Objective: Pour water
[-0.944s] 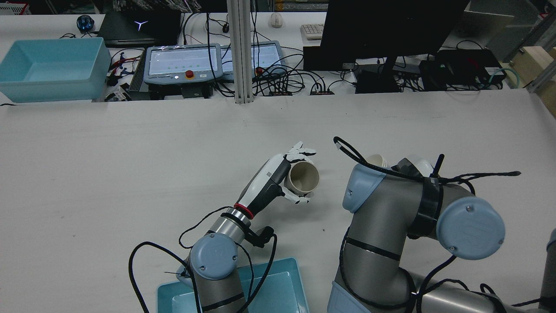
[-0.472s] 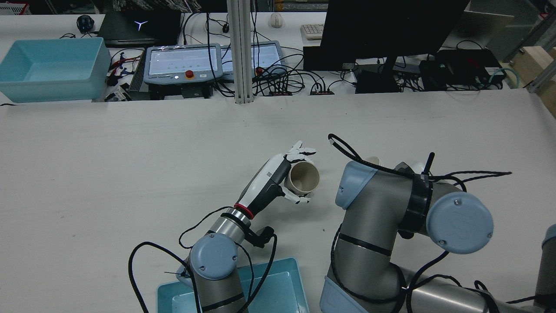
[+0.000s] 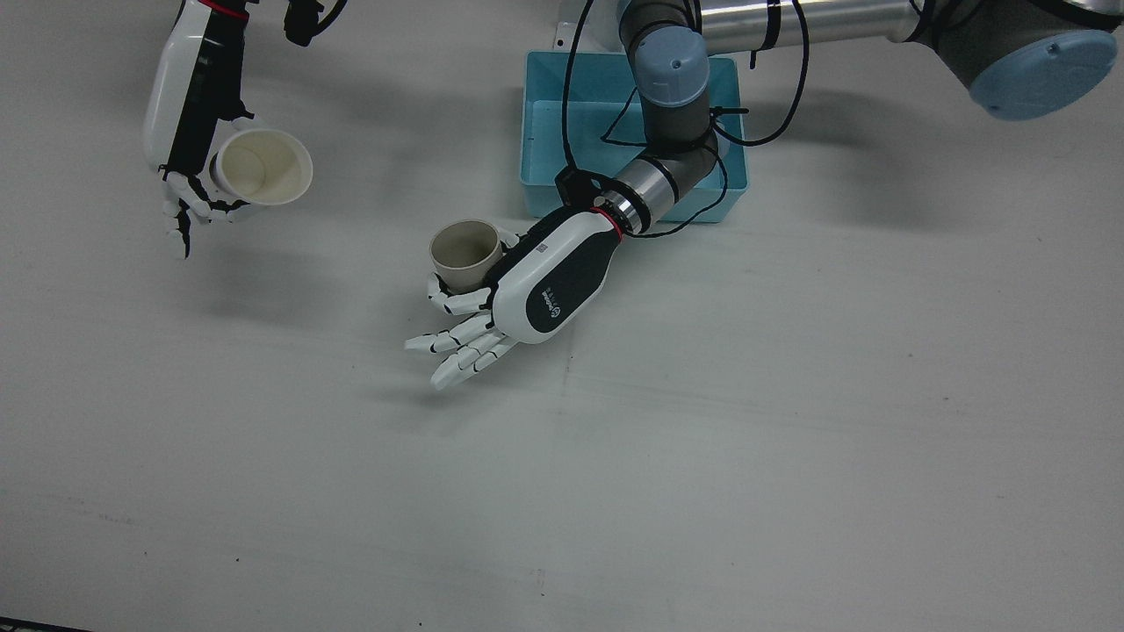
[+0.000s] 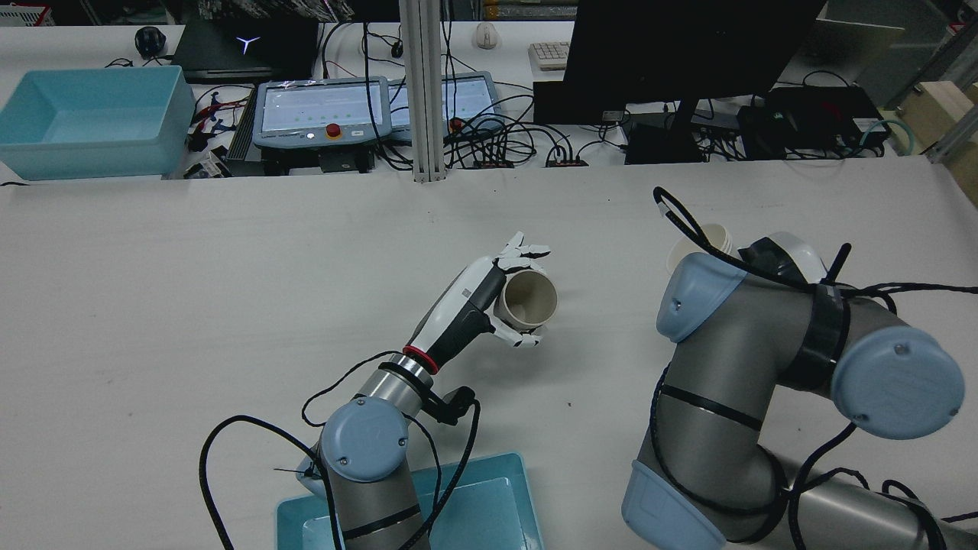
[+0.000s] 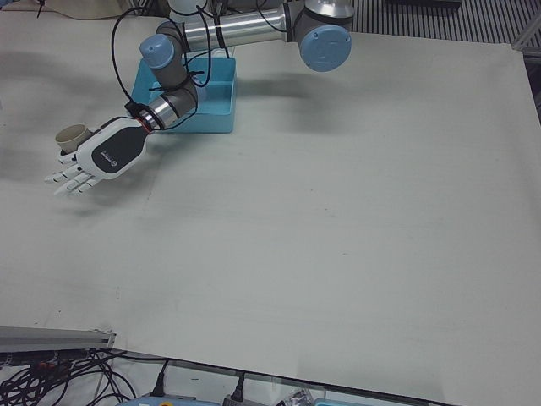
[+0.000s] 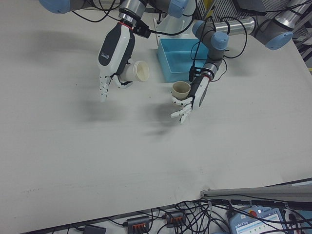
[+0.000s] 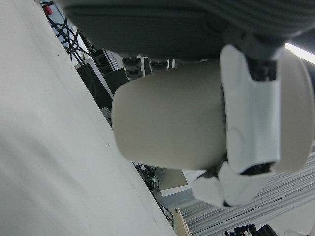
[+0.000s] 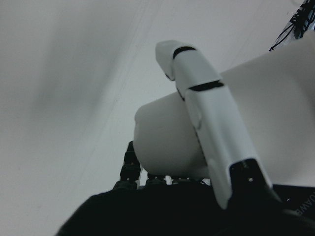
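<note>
Cups in both grips: we see the right robot hand (image 3: 189, 189) clasping a tipped white cup (image 3: 263, 167), well apart from the upright beige cup (image 3: 465, 254) gripped by the left robot hand (image 3: 492, 303) beside the blue tray (image 3: 537, 132)

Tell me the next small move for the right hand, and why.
Probably open the right hand to let go of the white cup, away from the beige cup. The right hand holds the white cup already tilted sideways, but well apart from the beige cup, which the left hand holds mouth up. The right hand is already starting to open and moving away.
</note>
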